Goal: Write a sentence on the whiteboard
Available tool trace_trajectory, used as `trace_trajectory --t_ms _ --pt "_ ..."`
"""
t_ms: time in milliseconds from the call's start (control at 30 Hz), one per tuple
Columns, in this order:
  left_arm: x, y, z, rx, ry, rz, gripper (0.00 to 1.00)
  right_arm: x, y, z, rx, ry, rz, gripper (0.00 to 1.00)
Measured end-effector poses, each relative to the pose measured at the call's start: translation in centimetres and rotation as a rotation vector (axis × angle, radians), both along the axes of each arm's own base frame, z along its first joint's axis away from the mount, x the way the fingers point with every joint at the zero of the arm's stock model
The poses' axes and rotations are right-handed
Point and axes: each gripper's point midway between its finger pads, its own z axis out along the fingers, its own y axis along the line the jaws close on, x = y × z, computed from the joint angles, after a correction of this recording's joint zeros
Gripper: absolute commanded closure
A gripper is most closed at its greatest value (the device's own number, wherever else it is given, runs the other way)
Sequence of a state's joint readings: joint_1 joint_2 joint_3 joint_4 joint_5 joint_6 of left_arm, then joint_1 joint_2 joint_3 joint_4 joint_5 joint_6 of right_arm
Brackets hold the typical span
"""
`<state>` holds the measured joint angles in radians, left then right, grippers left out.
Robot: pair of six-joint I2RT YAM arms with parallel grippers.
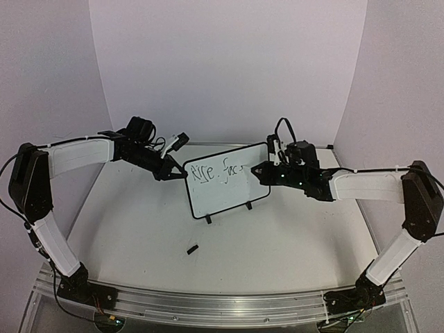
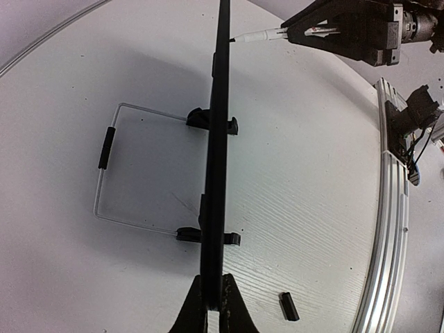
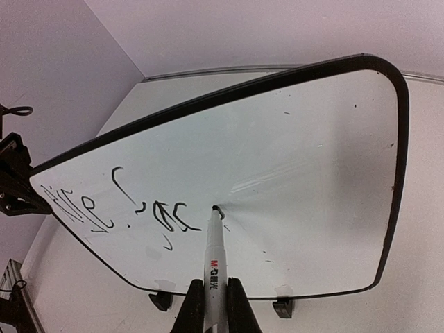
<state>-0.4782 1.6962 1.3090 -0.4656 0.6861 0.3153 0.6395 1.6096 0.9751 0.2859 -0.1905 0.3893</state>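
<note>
Writing in progress, first line partly down.
The whiteboard [image 1: 225, 194] stands mid-table on its feet, with the left gripper [image 1: 172, 173] clenched on its left edge. The right gripper [image 3: 214, 309] grasps the marker [image 3: 214, 250], tip touching the board at the end of the sentence [image 1: 220, 171], roughly "Rise. fac". Judged unfinished: word incomplete, lower board bare. The cap [image 1: 192, 248] lies on the near table.

The handwritten sentence [image 1: 204, 172] stands in black marker ink on the whiteboard [image 1: 223, 195], along the top of its face towards ten o'clock. It reads roughly "Rise. fac", and the last letters are unclear. In the right wrist view the same words appear upright, at eight o'clock on the board. At six o'clock in that view, the marker [image 3: 214, 243] bears a red "M&G" logo on its white barrel. The small characters below the logo are too blurred to read.
</note>
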Motion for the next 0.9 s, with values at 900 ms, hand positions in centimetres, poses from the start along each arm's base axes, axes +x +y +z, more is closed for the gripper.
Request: trace_trajectory --t_ms 900 --pt "0.0 0.0 0.0 0.000 0.000 0.000 1.00 -0.6 0.4 -2.0 0.003 0.048 0.032 1.00"
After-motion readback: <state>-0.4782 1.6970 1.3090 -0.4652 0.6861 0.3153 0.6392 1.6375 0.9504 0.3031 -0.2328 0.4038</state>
